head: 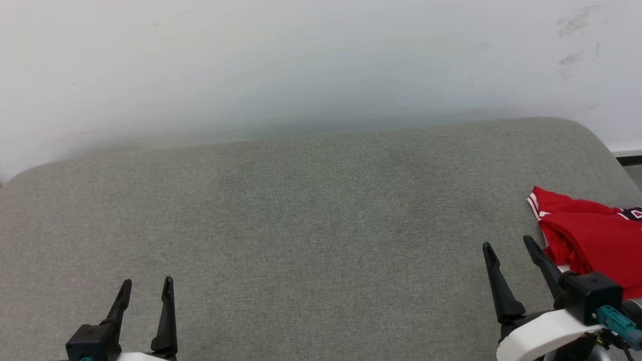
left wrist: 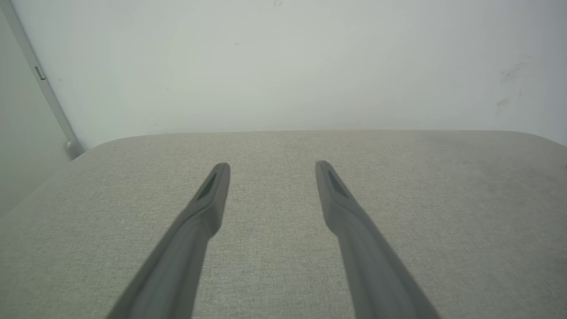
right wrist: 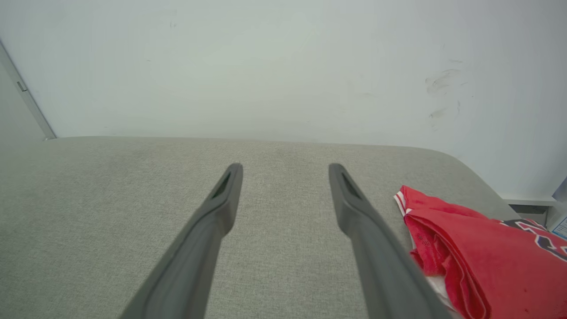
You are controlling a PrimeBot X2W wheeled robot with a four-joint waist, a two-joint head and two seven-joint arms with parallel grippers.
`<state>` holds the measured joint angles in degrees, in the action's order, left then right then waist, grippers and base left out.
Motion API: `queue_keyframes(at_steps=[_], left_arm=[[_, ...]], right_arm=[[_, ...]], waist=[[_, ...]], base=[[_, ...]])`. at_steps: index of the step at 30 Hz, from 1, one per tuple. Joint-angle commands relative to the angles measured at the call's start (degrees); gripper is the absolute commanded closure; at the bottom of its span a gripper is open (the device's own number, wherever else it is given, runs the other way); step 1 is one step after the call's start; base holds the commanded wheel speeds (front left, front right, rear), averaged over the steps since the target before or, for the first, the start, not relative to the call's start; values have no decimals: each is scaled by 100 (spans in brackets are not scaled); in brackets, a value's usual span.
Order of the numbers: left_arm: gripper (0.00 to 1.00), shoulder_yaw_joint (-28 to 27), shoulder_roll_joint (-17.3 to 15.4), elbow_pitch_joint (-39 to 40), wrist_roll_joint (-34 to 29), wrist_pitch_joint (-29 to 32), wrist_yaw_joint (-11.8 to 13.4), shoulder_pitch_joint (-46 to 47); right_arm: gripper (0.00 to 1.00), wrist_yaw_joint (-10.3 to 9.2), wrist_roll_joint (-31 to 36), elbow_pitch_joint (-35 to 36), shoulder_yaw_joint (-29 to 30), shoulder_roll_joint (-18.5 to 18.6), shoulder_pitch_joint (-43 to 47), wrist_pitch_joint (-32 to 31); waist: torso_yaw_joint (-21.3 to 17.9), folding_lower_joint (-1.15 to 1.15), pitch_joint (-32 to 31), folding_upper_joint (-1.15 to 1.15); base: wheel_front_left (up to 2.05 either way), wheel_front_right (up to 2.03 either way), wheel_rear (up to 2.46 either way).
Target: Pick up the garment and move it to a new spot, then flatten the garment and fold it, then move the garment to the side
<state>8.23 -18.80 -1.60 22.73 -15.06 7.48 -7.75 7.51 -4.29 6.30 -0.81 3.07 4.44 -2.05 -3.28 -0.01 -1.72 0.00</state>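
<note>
Your shirt (head: pixel 592 240) is red, with red-and-white striped trim and black, white-edged print; the surface (head: pixel 301 225) is flecked grey-green, the wall (head: pixel 301 60) white.

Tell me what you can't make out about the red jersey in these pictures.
- Jersey outline: cut off by the right edge in the head view and right wrist view.
- Its print: just a sliver at the right wrist view's edge, unreadable.
- Its near edge: behind a finger of the right gripper, right wrist view.
</note>
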Motion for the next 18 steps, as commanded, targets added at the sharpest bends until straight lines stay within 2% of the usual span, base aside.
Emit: queue_keyframes(at_steps=[1, 10, 11, 15, 18], left_arm=[[0, -13, 25, -9, -42, -13, -31, -14], [0, -15, 18, 31, -47, -14, -5, -28], [100, -11, 13, 39, -50, -14, -4, -31], [100, 77, 114, -166, -20, 14, -16, -50], [100, 25, 173, -189, 283, 92, -74, -2]], right_arm=[[0, -4, -8, 48, -5, -26, 69, -16], [0, -4, -46, 116, 1, -29, 71, -53], [100, -4, -74, 101, 3, -29, 81, -79], [100, 0, -47, -114, -8, -3, 70, -96], [100, 0, -435, -150, -16, 10, 58, -71]], waist=[[9, 1, 5, 0], [38, 1, 19, 0], [42, 1, 21, 0], [42, 1, 21, 0], [49, 1, 26, 0]], base=[[0, 0, 0], [0, 0, 0], [0, 0, 0], [0, 0, 0], [0, 0, 0]])
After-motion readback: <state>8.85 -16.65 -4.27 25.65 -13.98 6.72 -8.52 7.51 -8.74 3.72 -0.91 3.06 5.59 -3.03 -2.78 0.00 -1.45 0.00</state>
